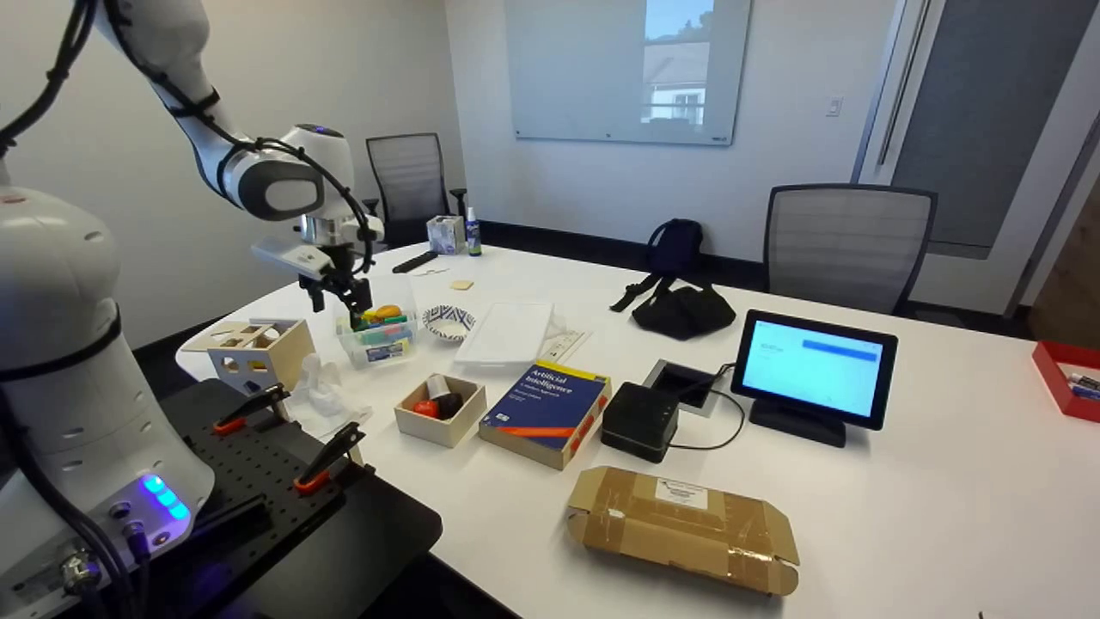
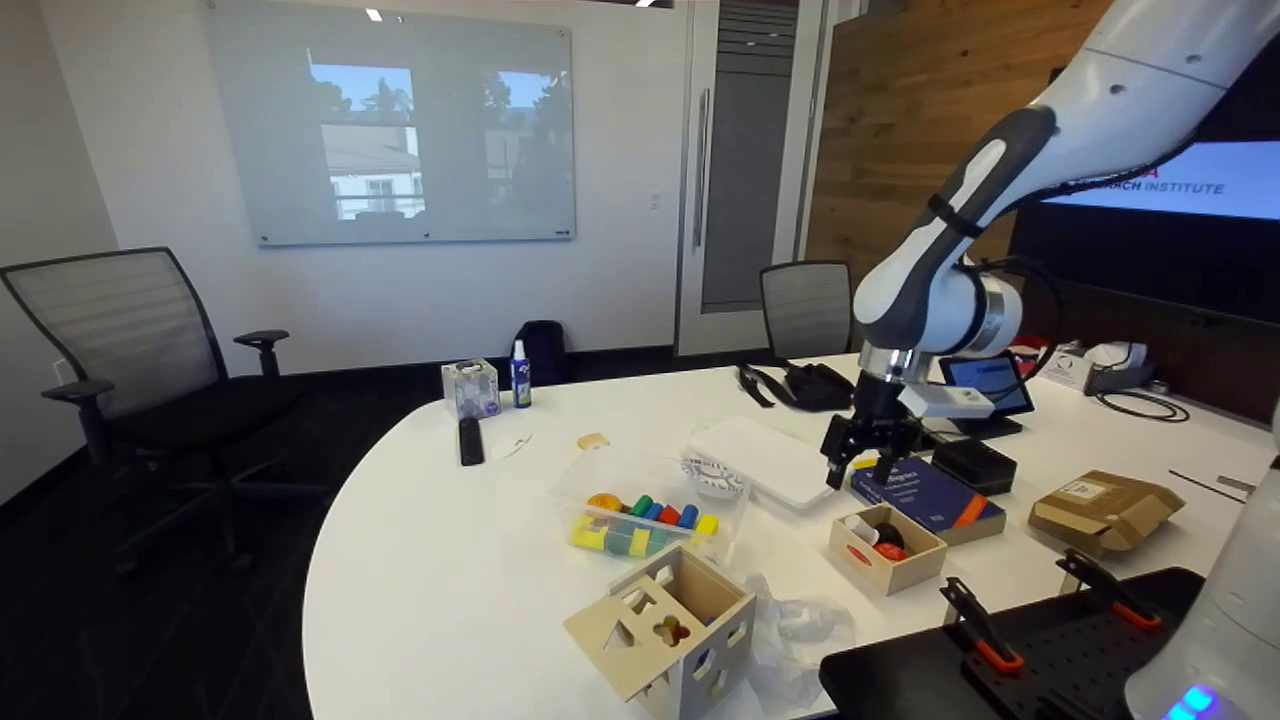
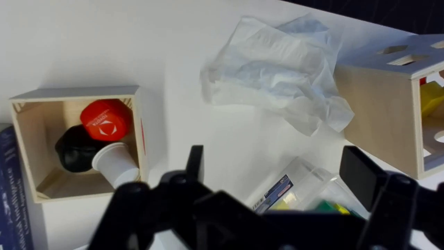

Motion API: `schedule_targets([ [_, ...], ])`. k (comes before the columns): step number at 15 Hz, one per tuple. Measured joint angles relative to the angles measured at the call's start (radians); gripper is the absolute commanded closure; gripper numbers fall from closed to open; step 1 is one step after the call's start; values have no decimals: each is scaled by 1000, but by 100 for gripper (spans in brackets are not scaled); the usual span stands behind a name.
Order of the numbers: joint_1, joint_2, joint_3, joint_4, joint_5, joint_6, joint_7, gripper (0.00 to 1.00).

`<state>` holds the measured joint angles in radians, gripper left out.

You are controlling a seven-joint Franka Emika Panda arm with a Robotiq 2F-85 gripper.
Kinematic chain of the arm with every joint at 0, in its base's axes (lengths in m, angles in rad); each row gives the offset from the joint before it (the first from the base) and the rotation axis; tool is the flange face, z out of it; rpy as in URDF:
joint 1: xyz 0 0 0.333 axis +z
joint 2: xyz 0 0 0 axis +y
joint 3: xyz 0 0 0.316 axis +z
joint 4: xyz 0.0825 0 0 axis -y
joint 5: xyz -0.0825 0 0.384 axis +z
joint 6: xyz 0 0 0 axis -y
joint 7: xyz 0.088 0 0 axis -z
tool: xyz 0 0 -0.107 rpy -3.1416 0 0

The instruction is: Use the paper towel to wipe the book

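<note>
In the wrist view, bare table (image 3: 184, 114) leaves a lane between the small wooden box (image 3: 76, 94) and the paper towel (image 3: 274, 73), while the wooden box with cut-out holes (image 3: 378, 114) rises close against the towel's opposite side and the clear tub (image 3: 305, 177) shows in the gap of the spread gripper (image 3: 272, 152). Low down, the small wooden box stands in the way between towel and book (image 1: 550, 400); in an exterior view the book's cover is reachable from above, the black box (image 1: 638, 421) crowding its other side.
</note>
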<state>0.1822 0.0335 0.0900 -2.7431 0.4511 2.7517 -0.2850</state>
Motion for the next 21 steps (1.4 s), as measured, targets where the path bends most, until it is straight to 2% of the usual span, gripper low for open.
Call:
schedule_targets([
  [4, -34, 173, 99, 55, 152, 117, -158, 0],
  [7, -87, 290, 168, 130, 275, 124, -321, 0],
  [10, -145, 395, 214, 197, 320, 124, -431, 0],
  [13, -187, 510, 242, 265, 322, 124, -503, 0],
  [17, -200, 664, 254, 360, 307, 116, -561, 0],
  [20, -224, 757, 281, 418, 198, 116, -548, 0],
  [21, -234, 783, 292, 434, 155, 116, -538, 6],
])
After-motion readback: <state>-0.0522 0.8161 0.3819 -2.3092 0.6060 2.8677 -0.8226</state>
